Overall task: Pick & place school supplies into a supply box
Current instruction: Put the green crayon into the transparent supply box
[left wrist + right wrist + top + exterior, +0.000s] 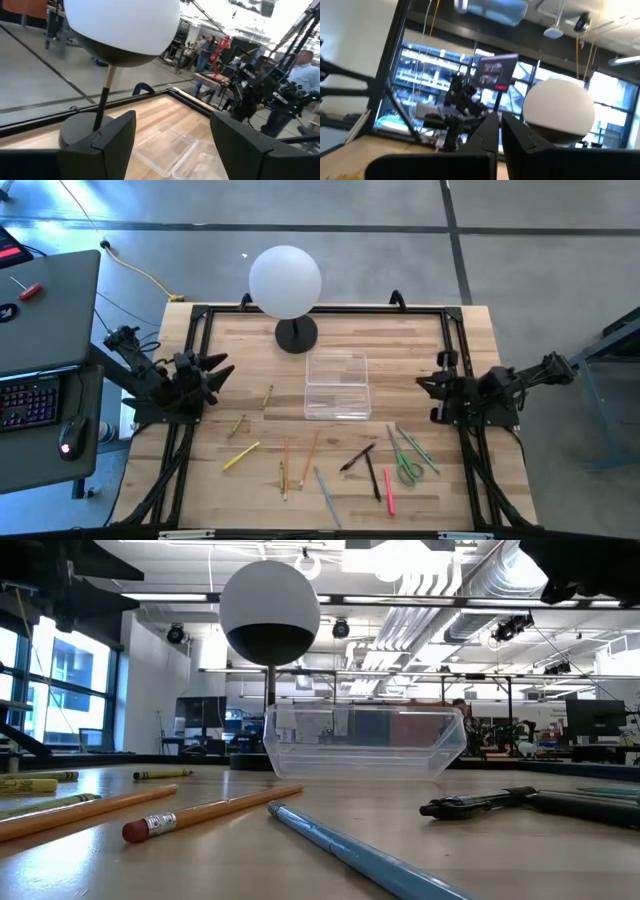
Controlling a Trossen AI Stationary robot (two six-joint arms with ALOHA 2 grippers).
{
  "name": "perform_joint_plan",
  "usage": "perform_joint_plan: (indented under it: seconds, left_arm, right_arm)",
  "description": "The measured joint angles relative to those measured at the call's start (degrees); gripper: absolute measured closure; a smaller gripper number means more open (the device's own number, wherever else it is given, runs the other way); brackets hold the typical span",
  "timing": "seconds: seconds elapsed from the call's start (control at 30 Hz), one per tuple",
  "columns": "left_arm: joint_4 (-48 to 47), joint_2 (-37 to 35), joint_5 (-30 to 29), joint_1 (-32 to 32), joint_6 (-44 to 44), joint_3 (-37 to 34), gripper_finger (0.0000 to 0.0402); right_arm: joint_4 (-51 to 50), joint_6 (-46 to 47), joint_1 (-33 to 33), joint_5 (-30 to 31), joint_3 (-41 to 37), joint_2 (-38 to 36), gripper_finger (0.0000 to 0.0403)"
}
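The clear supply box (337, 386) rests on its base at the table's middle, and it also shows in the low view (365, 740). The school supplies lie flat along the near part of the table: a yellow pencil (240, 457), orange pencils (310, 445), a grey-blue pen (326, 495), a black pen (357, 457), a red pen (388, 490) and green-handled scissors (407, 467). My left gripper (218, 370) is open and empty, left of the box. My right gripper (424, 383) is shut and empty, right of the box.
A white globe lamp (285, 280) stands on a black foot (296, 335) just behind the box. Two short crayons (268, 395) lie left of the box. A black frame (320, 310) runs round the table. A desk with a keyboard (30, 400) stands off the left edge.
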Motion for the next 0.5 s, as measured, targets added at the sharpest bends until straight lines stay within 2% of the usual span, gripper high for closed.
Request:
perform_joint_plan:
  seconds: [0.17, 0.37, 0.5]
  left_arm:
    - [4.74, 1.98, -1.4, 0.0, 3.87, 0.0, 0.0114]
    - [21.63, 8.35, -1.52, 2.93, 21.84, 0.0, 0.0115]
    - [26.89, 12.64, 1.41, 7.84, 27.75, 0.0, 0.0115]
  right_arm:
    - [0.73, 1.86, 0.0, 1.14, 0.0, 0.12, 0.0402]
    - [2.97, 5.28, -0.02, 13.52, 0.0, 3.48, 0.0402]
    - [4.71, 6.99, -0.04, 14.75, 0.11, 6.93, 0.0402]
